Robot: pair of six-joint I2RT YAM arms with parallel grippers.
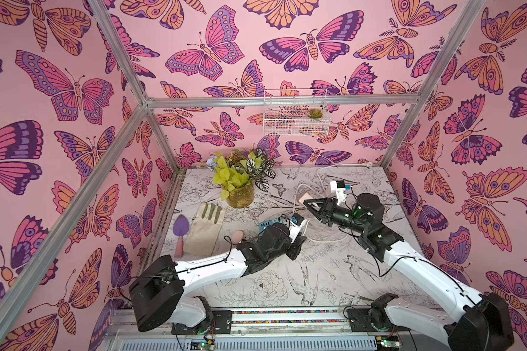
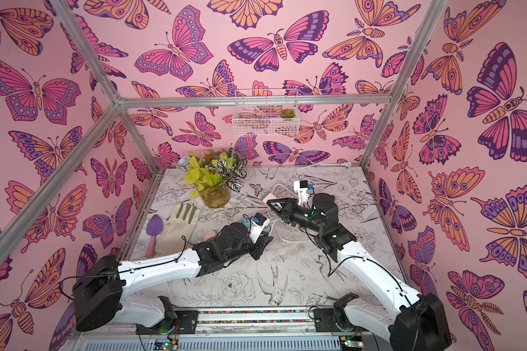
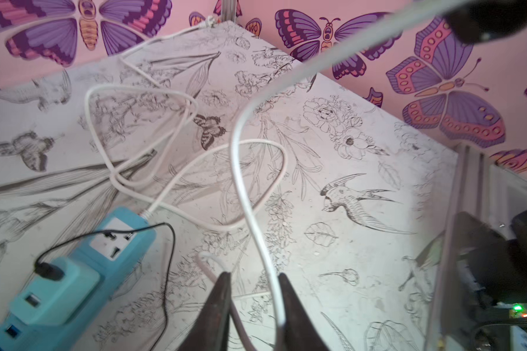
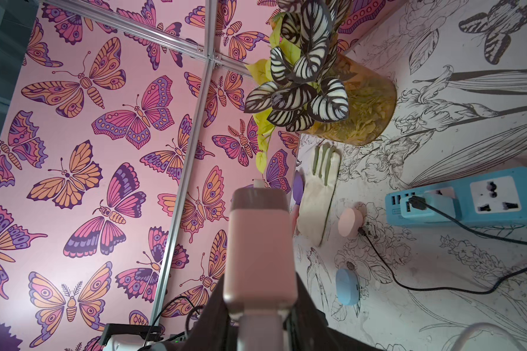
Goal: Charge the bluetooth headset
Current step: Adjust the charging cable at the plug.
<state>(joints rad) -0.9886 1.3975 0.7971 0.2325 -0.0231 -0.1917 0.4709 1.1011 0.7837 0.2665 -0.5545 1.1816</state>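
Note:
My right gripper (image 4: 260, 288) is shut on a pink box-shaped headset case (image 4: 260, 243) and holds it above the table, right of the plant, in both top views (image 1: 305, 197) (image 2: 270, 199). A white cable (image 3: 241, 170) loops over the table. Its free end runs between the fingers of my left gripper (image 3: 254, 275), lying against one finger (image 3: 286, 291). The left jaws stand apart, wider than the cable. This gripper is well above the table (image 1: 298, 243), beside a blue power strip (image 3: 73, 267) (image 1: 266, 225).
A black cable (image 4: 438, 282) runs from the strip's USB adapter to a round pink device (image 4: 350, 221). A blue oval (image 4: 347, 285) lies nearby. A potted plant (image 1: 240, 194), a glove (image 1: 204, 231) and a purple trowel (image 1: 180, 231) stand to the left. A wire basket (image 1: 295, 114) hangs on the back wall.

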